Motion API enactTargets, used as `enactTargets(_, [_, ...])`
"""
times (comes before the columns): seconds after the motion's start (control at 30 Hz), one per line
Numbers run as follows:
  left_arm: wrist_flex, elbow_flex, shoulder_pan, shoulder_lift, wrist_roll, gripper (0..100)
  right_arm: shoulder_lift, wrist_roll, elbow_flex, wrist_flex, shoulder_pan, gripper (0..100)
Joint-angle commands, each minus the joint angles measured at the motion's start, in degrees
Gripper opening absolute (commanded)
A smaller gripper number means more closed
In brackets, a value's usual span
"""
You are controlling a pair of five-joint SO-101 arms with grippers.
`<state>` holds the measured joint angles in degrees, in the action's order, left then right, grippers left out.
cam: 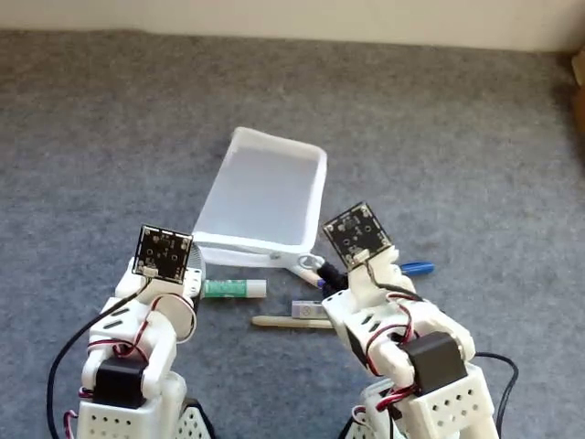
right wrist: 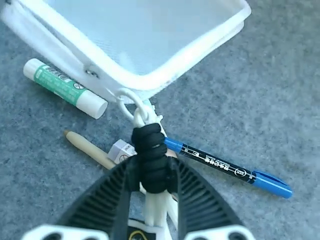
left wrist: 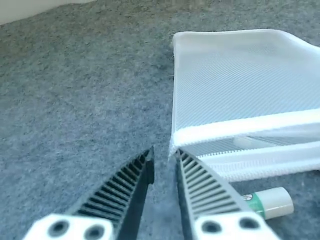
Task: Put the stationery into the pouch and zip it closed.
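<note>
**Gripping the zip pull beside an open pouch**

Lying near the middle of the grey carpet point(cam: 110, 119), the white mesh pouch point(cam: 265, 194) has its mouth turned toward the near edge, where both arms stand. The mouth is unzipped, and its white zip band runs across the side facing the arms.

Several pieces of stationery lie on the carpet between the pouch mouth and the near edge, all outside the pouch. The green glue stick point(cam: 233, 289) lies just beside the mouth, roughly parallel to it. The beige pencil point(cam: 291, 321) lies a little nearer the arms, with the small white eraser point(cam: 309, 310) touching or almost touching it. The blue pen point(right wrist: 226, 168) lies toward the right edge, and its inner end passes under the right arm's fingers.

The right gripper point(right wrist: 150, 167) is clamped on a black ridged pull point(right wrist: 149, 156), one finger pressing each side. A white loop point(right wrist: 131, 104) joins this pull to the corner of the pouch mouth.

The left gripper point(left wrist: 164, 159) sits low over the carpet at the opposite corner of the mouth. Its ribbed fingers point(left wrist: 200, 185) stand slightly apart with nothing between them, and the nearer fingertip is just beside the zip band, though contact cannot be judged.
</note>
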<state>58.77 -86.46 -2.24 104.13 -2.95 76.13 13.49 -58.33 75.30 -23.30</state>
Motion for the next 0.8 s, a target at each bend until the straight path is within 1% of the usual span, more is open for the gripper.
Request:
enactTargets(0.0, [-1.14, 0.31, -1.89, 0.48, 0.44, 7, 1.36, 0.79, 3.91, 0.48, 3.3, 0.6])
enactTargets(0.2, [-1.14, 0.57, -4.09, 0.48, 0.44, 7, 1.63, 1.05, 3.91, -0.04, 10.86, 0.6])
enactTargets(0.47, [-1.14, 0.48, -4.09, 0.48, 0.44, 7, 1.71, 0.88, 4.0, -0.04, 10.77, 0.6])
enactTargets(0.6, [-1.14, 0.57, -4.0, 0.48, 0.44, 9, 1.71, 0.79, 7.34, 1.01, 6.46, 0.6])
enactTargets(0.67, [-1.14, 0.57, -4.0, 0.48, 0.44, 13, 1.63, 0.7, 10.77, 2.77, 4.18, 0.6])
enactTargets(0.77, [-1.14, 0.22, -4.18, 0.48, 0.88, 24, 1.36, 0.7, 16.48, 6.37, 0.84, 0.6])
